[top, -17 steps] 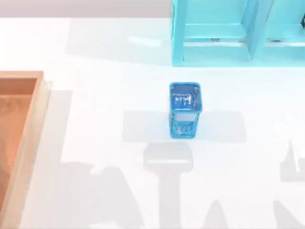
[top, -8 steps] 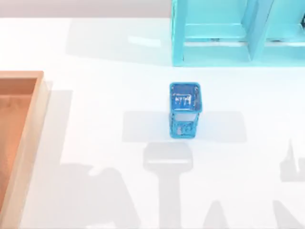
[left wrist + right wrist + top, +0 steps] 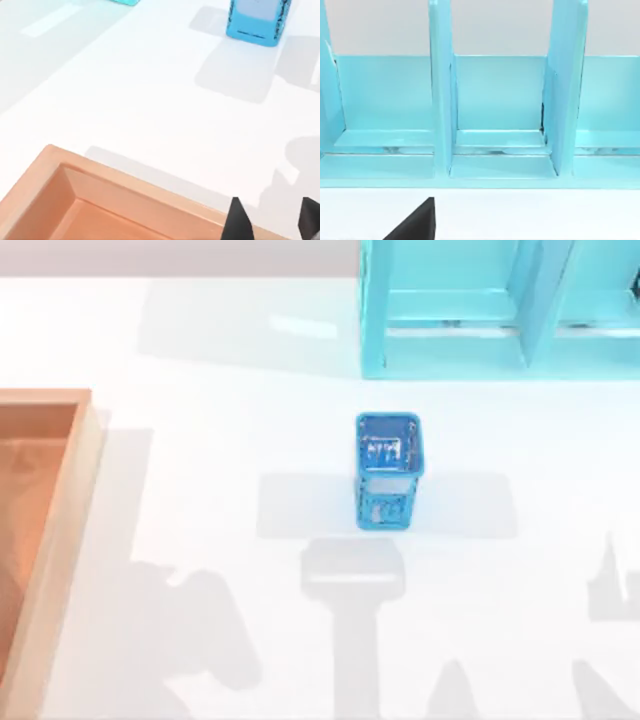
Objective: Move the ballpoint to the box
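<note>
The ballpoint is out of view. The box point(image 3: 62, 530) is a shallow wooden tray with a tan rim and orange-brown inside, at the table's left edge. In the left wrist view its rim point(image 3: 150, 192) runs close below my left gripper point(image 3: 274, 222). That gripper is open, its two black fingertips point(image 3: 239, 222) hang over the rim's outer side, and nothing is between them. My right gripper point(image 3: 415, 224) faces the cyan shelf unit point(image 3: 500, 120).
A small blue mesh cup point(image 3: 388, 470) stands upright near the table's middle. It also appears in the left wrist view as the blue cup point(image 3: 257, 20). The cyan shelf unit point(image 3: 490, 310) fills the far right. Arm shadows lie across the near side of the table.
The arm shadow at the table's lower left has changed shape. The cup and the box have not moved.
</note>
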Controlling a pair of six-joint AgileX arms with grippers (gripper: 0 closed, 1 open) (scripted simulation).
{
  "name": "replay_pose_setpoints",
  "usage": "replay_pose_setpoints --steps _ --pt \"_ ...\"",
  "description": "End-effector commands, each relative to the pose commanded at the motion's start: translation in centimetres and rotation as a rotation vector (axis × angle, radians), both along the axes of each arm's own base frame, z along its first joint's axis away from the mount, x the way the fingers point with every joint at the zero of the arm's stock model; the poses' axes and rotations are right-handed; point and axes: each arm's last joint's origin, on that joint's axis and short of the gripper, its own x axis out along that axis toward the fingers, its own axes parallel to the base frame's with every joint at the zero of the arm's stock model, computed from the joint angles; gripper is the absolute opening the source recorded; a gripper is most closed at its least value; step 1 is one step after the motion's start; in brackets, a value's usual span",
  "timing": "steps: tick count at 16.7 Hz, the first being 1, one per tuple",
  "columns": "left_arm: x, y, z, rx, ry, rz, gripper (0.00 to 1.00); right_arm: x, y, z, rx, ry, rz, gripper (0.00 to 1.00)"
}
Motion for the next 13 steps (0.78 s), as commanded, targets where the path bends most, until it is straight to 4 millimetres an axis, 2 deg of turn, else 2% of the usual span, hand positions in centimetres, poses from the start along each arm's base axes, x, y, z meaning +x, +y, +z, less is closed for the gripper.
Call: replay_pose_setpoints --steps 2,6,13 --pt "0.1 -0.45 -0.79 -0.005 0.005 -0.001 0.0 0.0 0.0 0.0 0.0 0.0 0.0 1.0" --pt "0.11 -0.53 -0.9 -0.005 0.006 -0.002 0.0 0.0 0.0 0.0 0.0 0.0 0.0 1.0" --pt "0.11 -0.53 -0.9 -0.005 0.006 -0.002 0.53 0.0 0.0 0.0 0.0 0.0 0.0 1.0"
